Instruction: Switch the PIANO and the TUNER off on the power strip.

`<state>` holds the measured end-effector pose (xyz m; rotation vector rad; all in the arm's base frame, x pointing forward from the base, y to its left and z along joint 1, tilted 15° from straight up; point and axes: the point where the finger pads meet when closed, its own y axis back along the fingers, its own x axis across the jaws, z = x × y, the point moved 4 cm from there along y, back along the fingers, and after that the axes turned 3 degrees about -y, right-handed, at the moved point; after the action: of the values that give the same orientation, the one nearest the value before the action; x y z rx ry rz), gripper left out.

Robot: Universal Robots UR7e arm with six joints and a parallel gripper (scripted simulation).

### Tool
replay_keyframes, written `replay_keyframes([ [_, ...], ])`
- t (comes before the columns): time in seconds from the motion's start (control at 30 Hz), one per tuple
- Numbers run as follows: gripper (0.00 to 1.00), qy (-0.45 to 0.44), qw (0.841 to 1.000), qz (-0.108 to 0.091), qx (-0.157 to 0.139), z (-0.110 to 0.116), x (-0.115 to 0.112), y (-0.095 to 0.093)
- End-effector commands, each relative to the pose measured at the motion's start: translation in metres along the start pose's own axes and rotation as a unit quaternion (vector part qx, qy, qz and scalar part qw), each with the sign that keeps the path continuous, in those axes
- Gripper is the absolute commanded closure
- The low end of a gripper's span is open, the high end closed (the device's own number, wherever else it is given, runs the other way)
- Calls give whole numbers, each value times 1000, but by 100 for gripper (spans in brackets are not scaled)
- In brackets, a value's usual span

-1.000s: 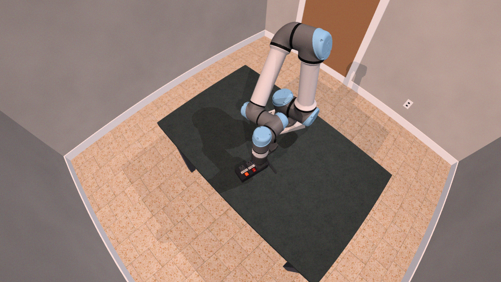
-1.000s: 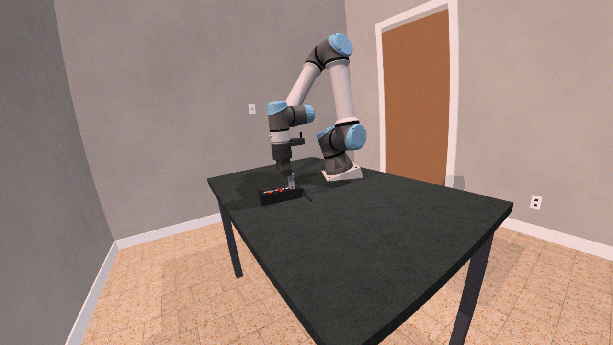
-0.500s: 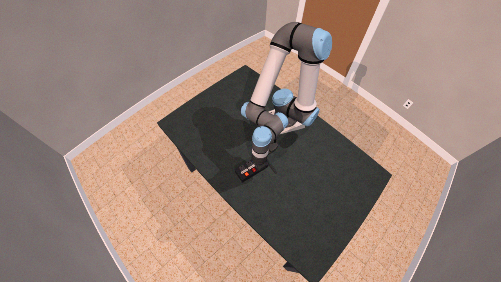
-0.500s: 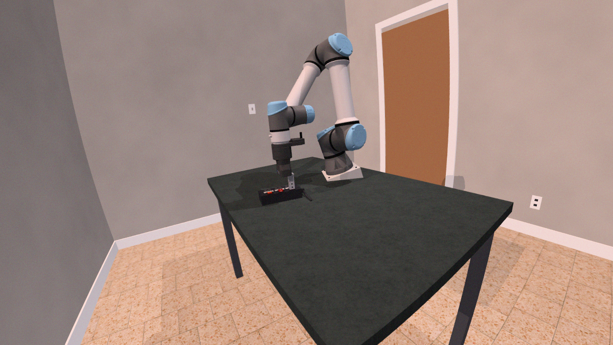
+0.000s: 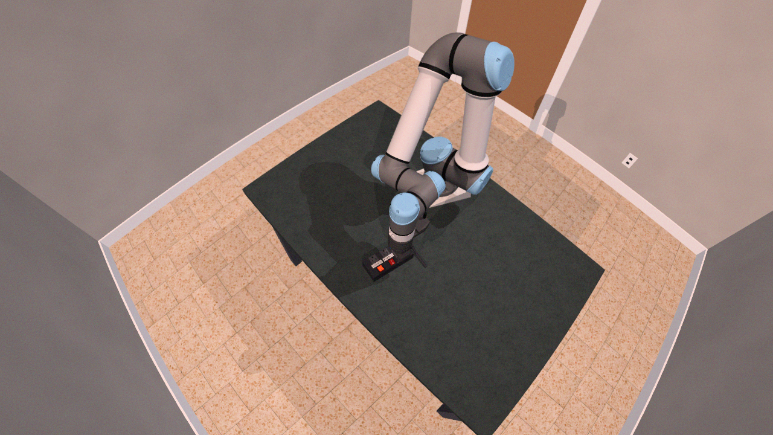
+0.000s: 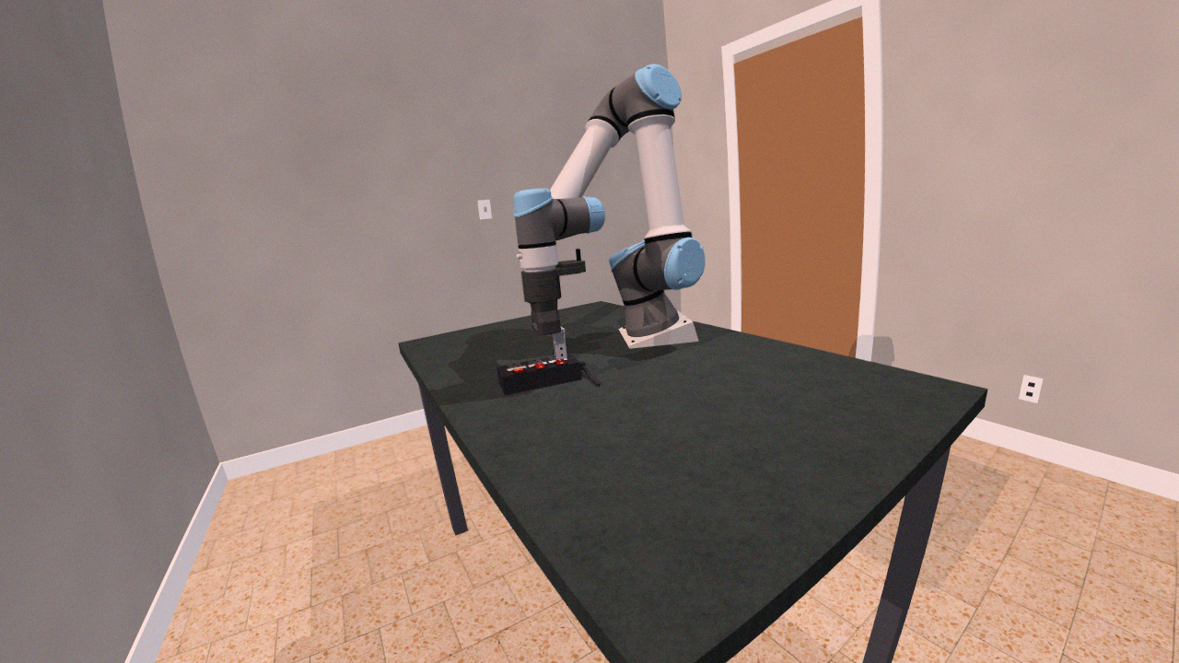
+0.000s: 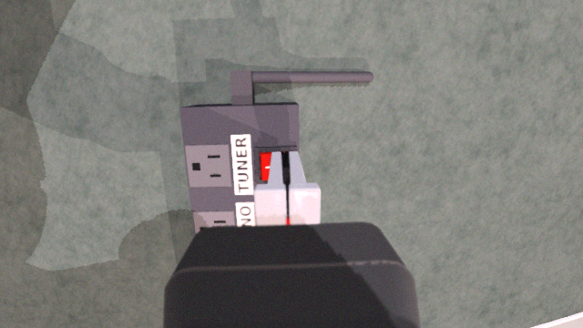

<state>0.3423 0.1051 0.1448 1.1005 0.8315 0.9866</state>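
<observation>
The dark power strip [image 5: 384, 264] [image 6: 540, 377] [image 7: 214, 123] lies flat on the dark table [image 5: 475, 302] [image 6: 700, 461], near its left edge. In the wrist view its TUNER label [image 7: 241, 164] sits beside a red rocker switch [image 7: 265, 167]. My gripper [image 7: 285, 169] [image 6: 559, 354] [image 5: 401, 254] is shut and empty. Its closed fingertips point straight down onto the TUNER switch and cover most of it. In the top view two more switches show: an orange-lit one [image 5: 380, 267] and a red one [image 5: 392, 262]. A second label, ending in "NO" [image 7: 245, 215], is partly hidden by the gripper body.
The strip's short cord stub [image 7: 310, 77] [image 5: 418, 258] sticks out onto the table at the TUNER end. The arm's base [image 5: 451, 197] [image 6: 655, 333] stands on the table behind the strip.
</observation>
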Motion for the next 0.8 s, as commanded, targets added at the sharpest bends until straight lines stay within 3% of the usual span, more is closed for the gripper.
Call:
replay_keyframes([
  [0.0, 100, 0, 1000, 0, -1, 0, 0, 14],
  [0.2, 100, 0, 1000, 0, -1, 0, 0, 27],
  [0.77, 100, 0, 1000, 0, -1, 0, 0, 28],
])
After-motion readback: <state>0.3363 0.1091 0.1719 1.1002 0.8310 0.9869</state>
